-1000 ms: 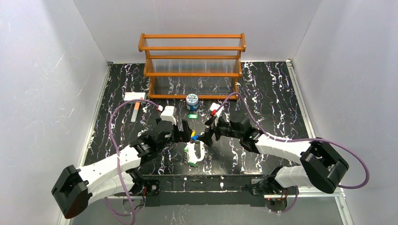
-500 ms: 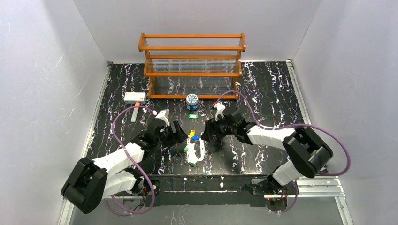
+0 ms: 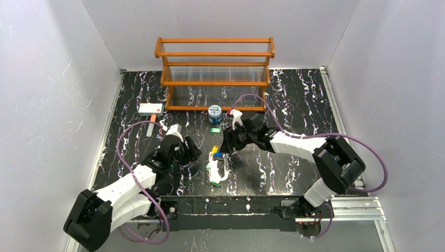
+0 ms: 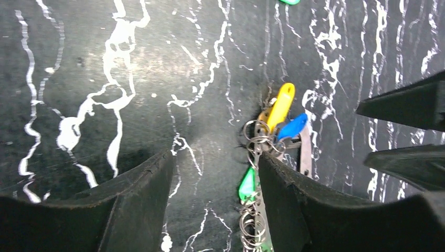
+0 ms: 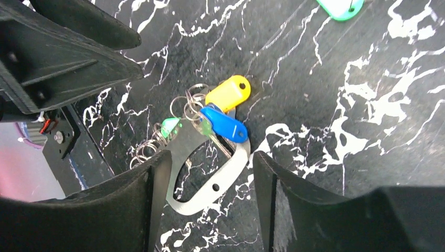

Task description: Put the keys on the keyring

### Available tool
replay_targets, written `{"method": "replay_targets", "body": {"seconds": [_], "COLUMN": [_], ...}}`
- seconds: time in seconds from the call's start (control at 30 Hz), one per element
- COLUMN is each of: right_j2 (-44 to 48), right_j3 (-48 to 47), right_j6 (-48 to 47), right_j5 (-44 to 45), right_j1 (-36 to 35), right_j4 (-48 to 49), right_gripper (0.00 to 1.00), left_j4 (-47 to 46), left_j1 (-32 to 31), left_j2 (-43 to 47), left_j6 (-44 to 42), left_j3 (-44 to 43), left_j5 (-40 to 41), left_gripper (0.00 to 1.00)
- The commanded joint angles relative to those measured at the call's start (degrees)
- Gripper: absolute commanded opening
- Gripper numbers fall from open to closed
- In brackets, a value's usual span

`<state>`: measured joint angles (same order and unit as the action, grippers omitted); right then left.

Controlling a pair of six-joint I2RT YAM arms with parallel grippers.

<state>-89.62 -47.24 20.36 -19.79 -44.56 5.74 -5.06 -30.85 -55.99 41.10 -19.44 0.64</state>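
Note:
The keyring [image 3: 224, 169], a whitish flat oval loop, lies on the black marbled table between both grippers. A yellow key [image 3: 214, 150], a blue key [image 5: 224, 125] and a green key [image 5: 170, 127] sit bunched on small wire rings at its far end. Another green key [image 3: 214, 130] lies alone farther back. My left gripper [image 3: 196, 153] hovers just left of the bunch, open and empty; its right finger [image 4: 294, 210] covers part of the loop [image 4: 305, 152]. My right gripper [image 3: 226, 147] hangs over the loop [image 5: 210, 189], open, the band showing between its fingers untouched.
A wooden rack [image 3: 215, 73] stands at the back. A round blue-and-white can [image 3: 214, 112] sits in front of it, close behind the lone green key. A white box with a red mark [image 3: 151, 108] and a thin stick [image 3: 151, 126] lie at the left.
The left gripper has drawn back to the left, away from the key bunch. The right gripper has come down lower. Both pairs of jaws have narrowed.

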Motion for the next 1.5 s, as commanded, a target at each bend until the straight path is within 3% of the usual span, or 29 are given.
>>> {"method": "replay_targets", "body": {"seconds": [0.0,0.23,0.43,0.67,1.17,1.2,1.33,1.47], "right_j2": [-0.97,-5.89,-10.17,-13.74,-17.53,-17.66,-17.54,-16.3], "right_j3": [-5.13,-12.73,-18.64,-21.24,-23.41,-23.49,-23.39,-22.32], "right_j6": [-3.41,-7.02,-9.94,-11.11,-11.3,-11.46,-11.83,-12.61], "right_j5": [2.02,7.91,15.6,21.37,20.25,20.75,22.9,25.4], "right_j1": [-1.29,-9.66,-14.6,-17.63,-19.14,-19.23,-19.3,-19.34], "right_j4": [-4.02,-8.96,-13.64,-16.09,-15.98,-15.98,-16.24,-15.93], "right_gripper": [0.61,0.52,0.31,0.33,0.39,0.37,0.12,0.06], "left_j4": [4.29,4.71,4.71,8.14,9.33,9.34,9.34,9.44], "left_j1": [0.35,0.35,0.35,0.35,0.35,0.35,0.35,0.35], "left_j2": [1.35,0.1,0.47,1.4,1.24,1.15,1.23,1.35], "left_j6": [-0.29,1.36,1.67,0.33,0.36,0.37,0.16,-0.47], "left_j3": [-1.65,-2.26,-3.23,-3.85,-3.67,-3.72,-3.76,-3.97], "left_j5": [6.42,7.38,8.86,12.13,13.05,13.01,13.04,13.37], "left_gripper": [0.58,0.57,0.56,0.54,0.52,0.52,0.52,0.52]}}
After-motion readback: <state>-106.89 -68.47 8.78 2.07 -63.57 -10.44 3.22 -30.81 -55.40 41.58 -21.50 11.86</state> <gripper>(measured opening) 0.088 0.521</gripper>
